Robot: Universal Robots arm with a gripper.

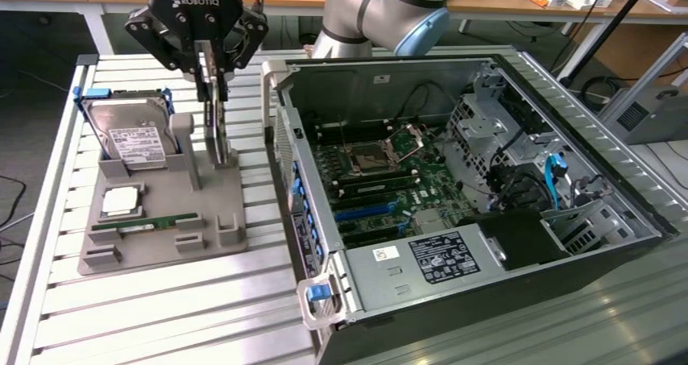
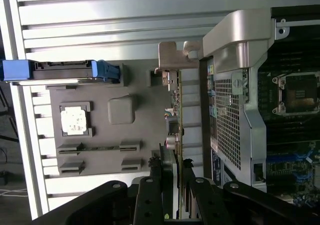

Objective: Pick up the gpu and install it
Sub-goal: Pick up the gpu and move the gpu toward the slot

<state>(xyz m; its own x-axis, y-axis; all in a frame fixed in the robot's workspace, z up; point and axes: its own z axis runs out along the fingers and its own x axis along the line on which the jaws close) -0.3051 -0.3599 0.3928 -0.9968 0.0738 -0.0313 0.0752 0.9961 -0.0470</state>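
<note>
A slatted metal table (image 1: 161, 300) carries two things: a grey holder (image 1: 161, 236) toward the exterior view's left edge, and an open computer case (image 1: 602, 276) filling the exterior view's right side.

Nearest, the case lies on its side with its open face up. This seems meant to let a card go straight down into the motherboard (image 1: 398, 172), where blue slots (image 1: 360, 212) run across the board.

On the holder's near end a green memory stick (image 1: 145, 222) stands on its long edge between slotted blocks, with a square chip (image 1: 121, 201) just behind it. Further back a hard drive (image 1: 131, 135) leans in a blue-edged cradle.

Beside the drive, at the holder edge closest to the case, the gpu (image 1: 219, 131) stands upright on its long edge. That probably leaves its top edge free for a grip from above. The black tool (image 1: 212, 71) hangs straight over it, fingers (image 2: 150, 185) narrowed onto the card's upper edge from both sides. In the wrist view the gpu (image 2: 175, 110) runs edge-on between the fingers, its silvery bracket (image 2: 172, 55) at the end away from them. Whether its lower edge has cleared the holder cannot be told.

Furthest, the arm (image 1: 387, 10) rises behind the case.
</note>
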